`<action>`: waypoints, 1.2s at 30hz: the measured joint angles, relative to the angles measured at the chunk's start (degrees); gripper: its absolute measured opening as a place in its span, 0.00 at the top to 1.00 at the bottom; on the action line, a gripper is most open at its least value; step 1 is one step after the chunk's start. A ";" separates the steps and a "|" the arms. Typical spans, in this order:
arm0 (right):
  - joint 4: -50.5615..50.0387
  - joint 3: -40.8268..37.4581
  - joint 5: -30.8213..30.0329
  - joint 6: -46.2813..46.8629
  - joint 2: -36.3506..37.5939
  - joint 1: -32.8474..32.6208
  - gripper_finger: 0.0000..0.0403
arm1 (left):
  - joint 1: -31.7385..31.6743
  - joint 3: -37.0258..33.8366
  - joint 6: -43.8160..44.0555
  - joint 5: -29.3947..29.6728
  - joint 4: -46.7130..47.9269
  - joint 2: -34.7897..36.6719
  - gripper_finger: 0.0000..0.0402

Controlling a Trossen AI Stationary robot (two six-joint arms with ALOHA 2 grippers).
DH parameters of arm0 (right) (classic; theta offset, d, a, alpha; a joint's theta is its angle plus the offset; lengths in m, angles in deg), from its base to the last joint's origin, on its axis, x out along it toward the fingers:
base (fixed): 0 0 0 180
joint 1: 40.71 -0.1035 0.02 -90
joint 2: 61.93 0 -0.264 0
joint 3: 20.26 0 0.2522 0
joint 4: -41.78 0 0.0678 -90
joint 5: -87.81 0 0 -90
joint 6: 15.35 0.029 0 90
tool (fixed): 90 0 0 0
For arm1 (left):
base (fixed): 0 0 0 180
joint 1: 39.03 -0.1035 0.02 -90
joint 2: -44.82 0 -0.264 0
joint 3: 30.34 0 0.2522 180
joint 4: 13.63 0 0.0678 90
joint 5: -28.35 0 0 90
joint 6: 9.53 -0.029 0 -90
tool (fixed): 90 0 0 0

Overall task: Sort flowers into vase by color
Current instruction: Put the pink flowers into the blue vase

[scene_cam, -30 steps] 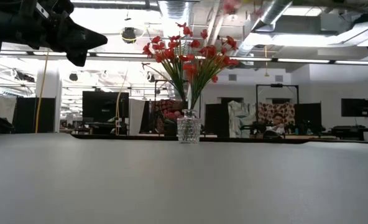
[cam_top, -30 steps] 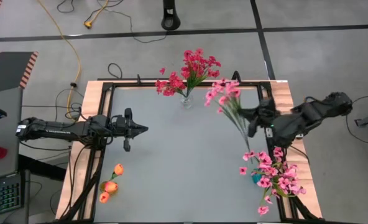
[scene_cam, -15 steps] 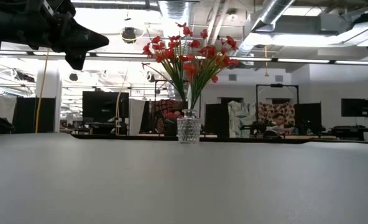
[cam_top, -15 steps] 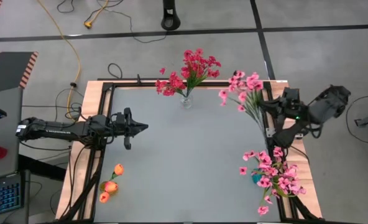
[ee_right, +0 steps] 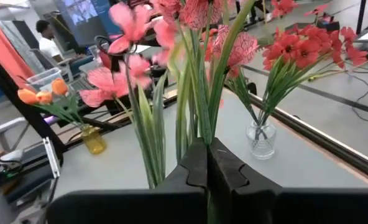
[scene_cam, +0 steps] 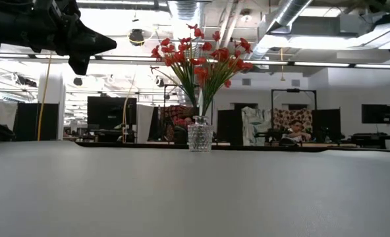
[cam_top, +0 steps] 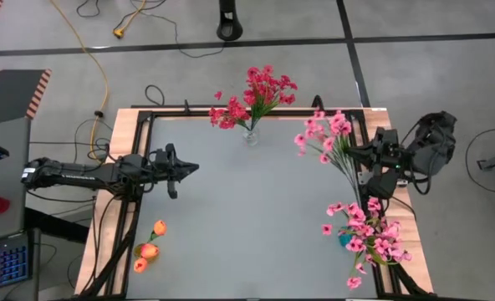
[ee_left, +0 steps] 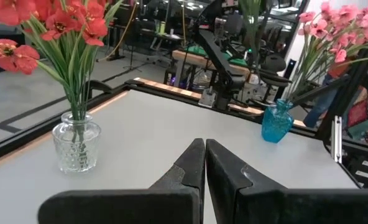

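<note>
Grey tabletop (cam_top: 247, 217) framed in pale wood fills the high view, with cables trailing over the floor beyond it. Going from the left: the left gripper (cam_top: 189, 172) waits over the table's left side, fingers pressed together and holding nothing. Toward its near side, at the table's near-left corner, a yellow vase (ee_right: 92, 140) holds the orange buds (cam_top: 148, 247). Ahead of it and toward the far edge, the clear glass vase (cam_top: 250, 135) carries the red flowers (cam_top: 260, 94).

At the right edge, the right gripper (cam_top: 366, 155) is clamped on the green stems of a pink spray (cam_top: 324, 135), whose blooms fan out ahead of the fingers. Just to its near side stands the blue vase (ee_left: 276, 122), already crowded with pink flowers (cam_top: 369, 238).

Judging by this, the step in hand is carrying a pink spray to its vase. The next move likely calls for tipping the stems downward and threading them into the narrow blue neck among the stems already there.
</note>
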 joint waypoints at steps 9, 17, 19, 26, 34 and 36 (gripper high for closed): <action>4.83 -3.15 -3.19 0.33 -0.17 -5.48 0.94 | 0.00 0.00 0.14 -0.17 -2.01 0.00 1.00; 9.84 -3.22 -3.19 0.18 -1.24 -11.34 0.94 | 0.00 0.00 3.85 -0.46 -1.96 -0.02 1.00; 10.05 -3.22 -3.57 0.18 -1.51 -13.06 0.94 | 0.00 0.00 3.17 -0.46 -1.96 -0.02 1.00; 11.25 -3.22 -7.94 -0.30 -4.14 -18.62 0.93 | 0.00 0.00 2.66 -0.42 -1.91 -0.02 1.00; 7.49 -3.22 -16.67 3.62 -7.40 -25.00 0.93 | 0.00 0.00 2.68 -0.38 -1.88 -0.02 1.00; 5.50 -3.22 -18.86 6.72 -8.27 -26.43 0.93 | 0.00 0.00 2.67 -0.37 -1.88 -0.02 1.00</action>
